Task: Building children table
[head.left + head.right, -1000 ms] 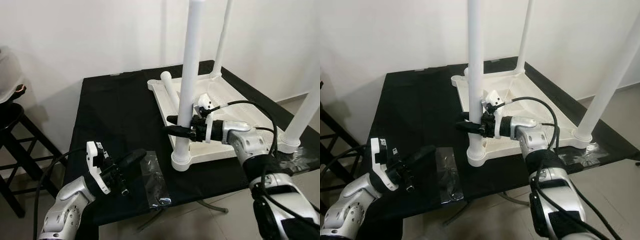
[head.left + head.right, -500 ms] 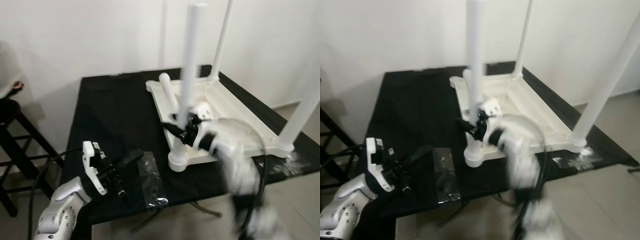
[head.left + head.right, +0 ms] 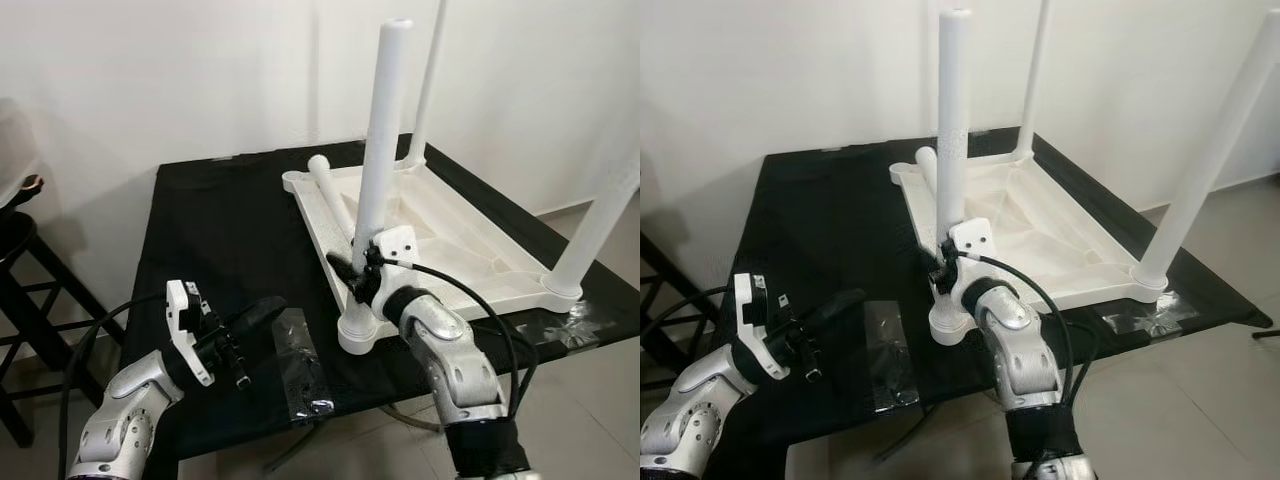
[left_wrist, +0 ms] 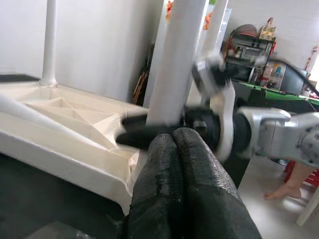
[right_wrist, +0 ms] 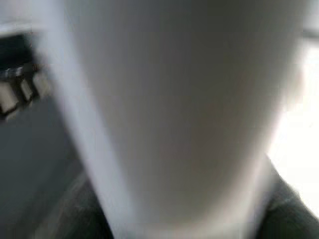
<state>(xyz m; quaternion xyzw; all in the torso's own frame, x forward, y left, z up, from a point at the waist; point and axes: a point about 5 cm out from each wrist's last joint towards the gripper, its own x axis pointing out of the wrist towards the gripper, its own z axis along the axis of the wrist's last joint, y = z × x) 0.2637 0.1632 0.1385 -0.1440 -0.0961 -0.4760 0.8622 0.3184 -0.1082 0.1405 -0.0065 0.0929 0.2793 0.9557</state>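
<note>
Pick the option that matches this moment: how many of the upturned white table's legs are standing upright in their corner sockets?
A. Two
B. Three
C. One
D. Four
B. Three legs stand upright on the upturned white table: the near leg that the right gripper is at, a far one and one at the right; the fourth leg lies loose on the frame.

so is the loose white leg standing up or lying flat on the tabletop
Lying flat. The loose leg rests on its side along the upturned tabletop, beside the upright leg at which the right gripper is.
</note>
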